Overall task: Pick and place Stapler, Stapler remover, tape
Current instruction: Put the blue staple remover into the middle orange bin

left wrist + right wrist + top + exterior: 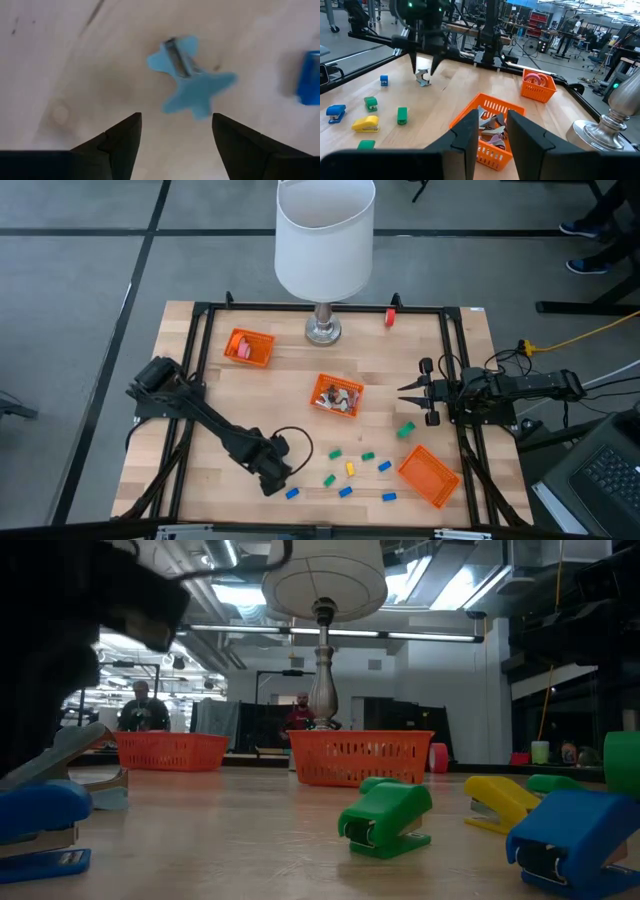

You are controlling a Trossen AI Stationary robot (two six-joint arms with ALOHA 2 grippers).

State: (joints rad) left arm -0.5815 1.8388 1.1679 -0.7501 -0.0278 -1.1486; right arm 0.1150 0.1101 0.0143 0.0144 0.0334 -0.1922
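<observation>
My left gripper (176, 135) is open and points down at the near-left part of the table (272, 476). A pale blue staple remover (191, 81) lies flat on the wood just beyond its fingertips, untouched; it shows too in the right wrist view (423, 79). My right gripper (490, 132) is open and waits level over the table's right side (408, 391). A pink tape roll (240, 349) lies in the far-left orange basket (262, 340). A red roll (390, 317) stands at the far edge. Small blue, green and yellow staplers (350, 468) lie scattered near the front.
The middle orange basket (352, 388) holds pale silvery pieces. A third orange basket (428, 475) sits tilted near the near-right corner. A white-shaded lamp (323, 330) stands at the far middle. A blue stapler (310, 77) lies close to the staple remover. A black frame borders the table.
</observation>
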